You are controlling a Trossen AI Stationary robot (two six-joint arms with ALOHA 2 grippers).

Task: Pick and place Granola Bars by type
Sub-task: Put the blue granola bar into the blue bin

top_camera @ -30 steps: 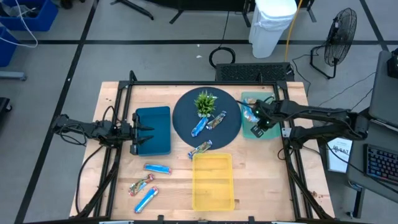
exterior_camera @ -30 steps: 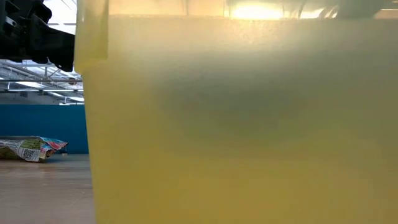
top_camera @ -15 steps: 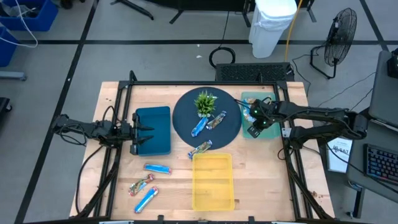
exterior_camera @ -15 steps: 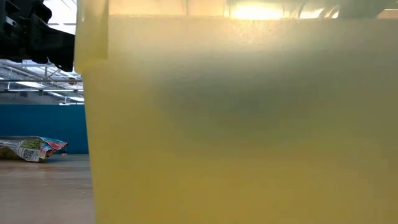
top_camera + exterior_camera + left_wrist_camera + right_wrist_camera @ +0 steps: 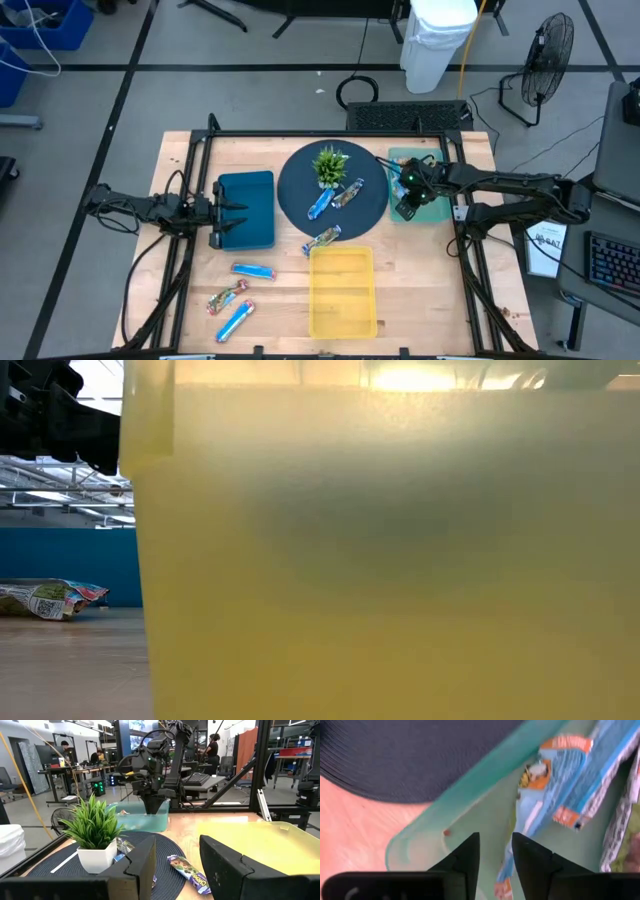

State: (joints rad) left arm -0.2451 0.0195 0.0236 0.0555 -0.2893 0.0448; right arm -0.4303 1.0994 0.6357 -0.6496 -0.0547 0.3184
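We see lettering on a wrapper. Right of centre, our right gripper (image 5: pixel 407 203) hangs over the teal tray (image 5: pixel 436 212), fingers narrowly parted and empty above a blue bar (image 5: pixel 555 785); it has edged leftward. Our left gripper (image 5: pixel 237 213), fingers parted, waits over the blue bin (image 5: pixel 247 208) at left. Three granola bars (image 5: pixel 238 296) lie lower left.

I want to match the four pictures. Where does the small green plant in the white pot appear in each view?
High view: the small green plant in the white pot stands at the far edge of the round dark mat.
Low view: not in it; the translucent yellow bin fills the picture.
Left wrist view: the plant stands on the mat, left of centre.
Right wrist view: not in it.
Shared landmark: the round dark mat, except in the low view.
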